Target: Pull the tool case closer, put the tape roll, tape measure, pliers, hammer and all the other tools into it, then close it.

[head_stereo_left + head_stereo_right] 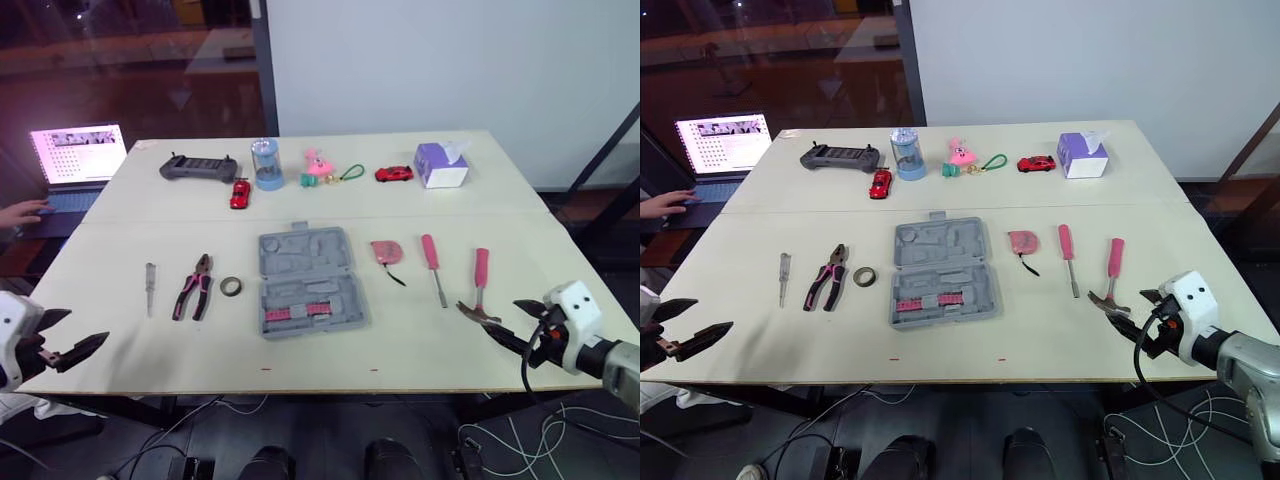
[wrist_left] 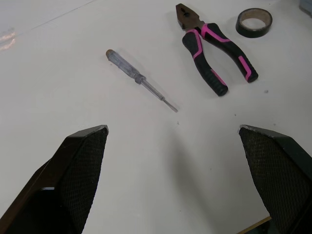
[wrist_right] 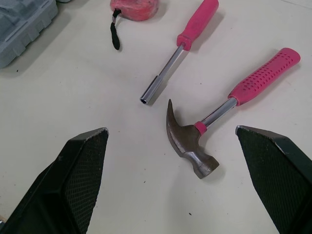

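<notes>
The grey tool case [image 1: 310, 280] lies open and flat at the table's middle, with pink bits in its near half. To its left are the black tape roll [image 1: 231, 287], the pink-and-black pliers [image 1: 194, 287] and a clear tester screwdriver [image 1: 150, 287]. On its right lie the pink tape measure [image 1: 386, 251], a pink-handled driver [image 1: 433, 268] and the pink-handled hammer [image 1: 477, 287]. My left gripper [image 1: 80, 330] hovers open at the near left edge, short of the screwdriver [image 2: 141, 80]. My right gripper [image 1: 502, 316] is open just in front of the hammer head [image 3: 187, 139].
Along the far side stand a dark game controller [image 1: 198, 167], a blue canister [image 1: 267, 165], two red toy cars [image 1: 240, 193], a pink toy [image 1: 318, 165] and a purple tissue box [image 1: 441, 165]. Off the far left corner, a person's hand [image 1: 20, 212] rests by a laptop [image 1: 78, 155].
</notes>
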`<state>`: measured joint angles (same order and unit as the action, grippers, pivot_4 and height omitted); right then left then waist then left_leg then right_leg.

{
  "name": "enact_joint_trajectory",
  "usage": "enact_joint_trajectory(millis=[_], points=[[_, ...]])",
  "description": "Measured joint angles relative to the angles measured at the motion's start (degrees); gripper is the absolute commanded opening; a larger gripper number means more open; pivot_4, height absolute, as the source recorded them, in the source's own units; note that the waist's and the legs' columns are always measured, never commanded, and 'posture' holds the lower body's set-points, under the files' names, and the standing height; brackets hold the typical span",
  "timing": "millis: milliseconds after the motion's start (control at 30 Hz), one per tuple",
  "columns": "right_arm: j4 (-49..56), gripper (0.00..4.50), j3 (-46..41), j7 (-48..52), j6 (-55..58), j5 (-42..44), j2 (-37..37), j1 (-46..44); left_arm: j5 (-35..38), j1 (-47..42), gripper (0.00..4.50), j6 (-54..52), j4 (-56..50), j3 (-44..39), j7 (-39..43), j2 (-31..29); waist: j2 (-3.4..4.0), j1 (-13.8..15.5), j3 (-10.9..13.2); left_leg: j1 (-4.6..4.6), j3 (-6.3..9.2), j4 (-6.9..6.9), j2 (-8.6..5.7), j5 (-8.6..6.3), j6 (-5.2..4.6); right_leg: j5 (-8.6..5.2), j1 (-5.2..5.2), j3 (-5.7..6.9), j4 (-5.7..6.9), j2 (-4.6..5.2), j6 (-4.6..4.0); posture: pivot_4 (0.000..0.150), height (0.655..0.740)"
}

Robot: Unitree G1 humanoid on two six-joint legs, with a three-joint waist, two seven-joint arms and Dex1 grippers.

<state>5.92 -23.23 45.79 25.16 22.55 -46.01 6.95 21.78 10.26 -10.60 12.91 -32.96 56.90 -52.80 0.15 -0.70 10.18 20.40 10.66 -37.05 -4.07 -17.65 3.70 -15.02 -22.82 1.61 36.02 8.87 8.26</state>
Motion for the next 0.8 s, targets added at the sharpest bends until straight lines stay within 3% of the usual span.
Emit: enact_joint_trajectory(millis=[533, 733, 800], points=[[3.73, 4.45, 0.43, -2.23, 3.15, 0.80, 0.83, -0.57, -1.27, -2.24, 4.48, -0.35, 0.17, 1.21, -0.88, 0.10, 0.00, -0.01, 0.00, 0.00, 0.00, -0.01, 0.00, 0.00, 0.00, 0.00, 0.00, -0.01, 0.01, 0.00, 0.00, 0.150, 0.7400], [8.78, 4.45, 9.12, -4.60, 7.66, 1.10, 4.40, -8.09, -1.13, -7.46, 4.48, -7.52, -9.98, 11.59, -6.98, 9.73, -0.02, 0.02, 0.00, 0.00, 0.01, -0.08, 0.00, 0.03, 0.05, 0.01, -0.01, -0.05, 0.08, -0.01, 0.01, 0.150, 0.7400], [9.14, 3.91, 13.00, -5.15, 8.50, 0.26, 4.93, -11.24, -2.07, -10.08, 3.99, -8.81, -11.26, 15.61, -9.27, 12.47, -0.07, -0.01, -0.01, 0.00, 0.02, -0.09, -0.01, 0.13, 0.24, 0.02, -0.02, -0.05, 0.08, -0.02, 0.01, 0.150, 0.7400]])
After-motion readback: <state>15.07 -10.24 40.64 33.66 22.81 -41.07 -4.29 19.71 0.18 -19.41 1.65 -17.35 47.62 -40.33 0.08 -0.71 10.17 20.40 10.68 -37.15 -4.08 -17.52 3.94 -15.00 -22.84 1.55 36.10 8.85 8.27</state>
